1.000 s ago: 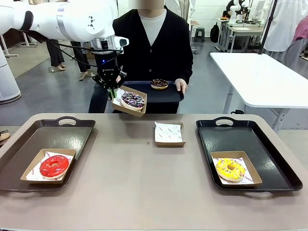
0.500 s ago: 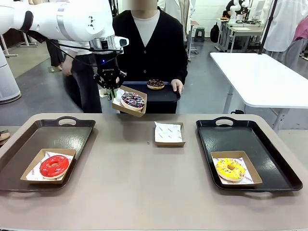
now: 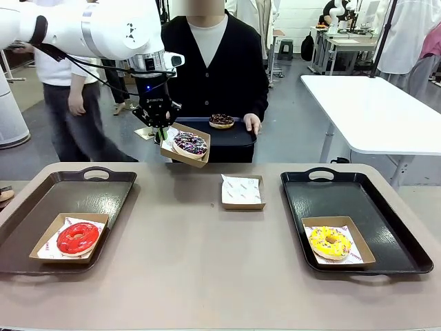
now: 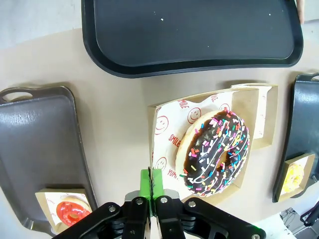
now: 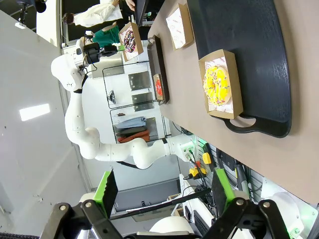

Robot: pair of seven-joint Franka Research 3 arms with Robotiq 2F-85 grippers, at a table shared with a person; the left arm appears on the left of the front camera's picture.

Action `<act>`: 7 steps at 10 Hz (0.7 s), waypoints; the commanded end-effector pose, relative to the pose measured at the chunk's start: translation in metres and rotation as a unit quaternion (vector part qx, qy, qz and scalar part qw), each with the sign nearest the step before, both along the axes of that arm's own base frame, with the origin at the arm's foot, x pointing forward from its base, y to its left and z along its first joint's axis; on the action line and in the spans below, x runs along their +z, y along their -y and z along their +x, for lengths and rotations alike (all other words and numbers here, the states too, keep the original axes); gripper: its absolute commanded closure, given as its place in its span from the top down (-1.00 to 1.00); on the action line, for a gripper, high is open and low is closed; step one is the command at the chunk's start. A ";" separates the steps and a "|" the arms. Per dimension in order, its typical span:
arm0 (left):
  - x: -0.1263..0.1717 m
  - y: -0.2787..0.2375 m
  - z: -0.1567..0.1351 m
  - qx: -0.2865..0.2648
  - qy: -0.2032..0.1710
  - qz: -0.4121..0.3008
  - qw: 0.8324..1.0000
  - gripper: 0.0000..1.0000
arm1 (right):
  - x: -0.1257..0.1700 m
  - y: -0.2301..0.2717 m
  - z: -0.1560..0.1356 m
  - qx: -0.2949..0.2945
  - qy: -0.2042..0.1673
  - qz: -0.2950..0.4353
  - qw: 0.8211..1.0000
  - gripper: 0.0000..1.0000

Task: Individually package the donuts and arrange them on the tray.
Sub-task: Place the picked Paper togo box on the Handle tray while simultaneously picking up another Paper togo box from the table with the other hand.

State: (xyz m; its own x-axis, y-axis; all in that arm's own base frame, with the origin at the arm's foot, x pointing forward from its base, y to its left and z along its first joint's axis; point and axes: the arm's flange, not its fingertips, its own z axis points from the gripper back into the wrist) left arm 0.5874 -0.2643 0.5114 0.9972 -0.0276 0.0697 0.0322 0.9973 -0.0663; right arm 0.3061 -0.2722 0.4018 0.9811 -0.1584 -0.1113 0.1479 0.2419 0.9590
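Note:
My left gripper [image 3: 160, 131] is shut on the rim of a cardboard box [image 3: 180, 156] that holds the dark purple-white sprinkled donut [image 3: 190, 143], in the air over the table's far edge. In the left wrist view the green pads [image 4: 145, 180] pinch the box's paper-lined edge beside that donut [image 4: 217, 147]. The person holds a black tray [image 3: 238, 136] with the chocolate donut [image 3: 222, 120]. The red donut [image 3: 77, 238] lies boxed on the left tray [image 3: 103, 193], the yellow donut [image 3: 329, 243] boxed on the right tray [image 3: 386, 221]. My right gripper [image 5: 162, 191] stands open with nothing between its fingers.
An empty paper-lined box [image 3: 242, 191] sits at the middle of the table's far side. A white table [image 3: 372, 110] stands at the back right. A passer-by [image 3: 65, 103] walks behind at the left. Bare tabletop [image 3: 207, 262] lies between the two trays.
The person's tray with the chocolate donut has drifted a little left. The passer-by behind has walked to the left. My left gripper and its box have hardly moved.

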 end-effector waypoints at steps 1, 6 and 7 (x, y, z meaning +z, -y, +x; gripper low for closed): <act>0.000 -0.004 -0.004 -0.001 0.002 0.000 1.000 -1.00 | 0.001 0.000 -0.001 -0.001 0.000 0.000 1.000 1.00; 0.020 -0.045 -0.007 -0.021 0.026 -0.027 0.999 -0.98 | 0.046 -0.049 0.023 0.051 0.009 -0.113 0.992 1.00; 0.026 -0.064 -0.013 -0.020 0.036 -0.026 0.999 -0.98 | 0.066 -0.071 0.032 0.066 0.006 -0.152 0.986 1.00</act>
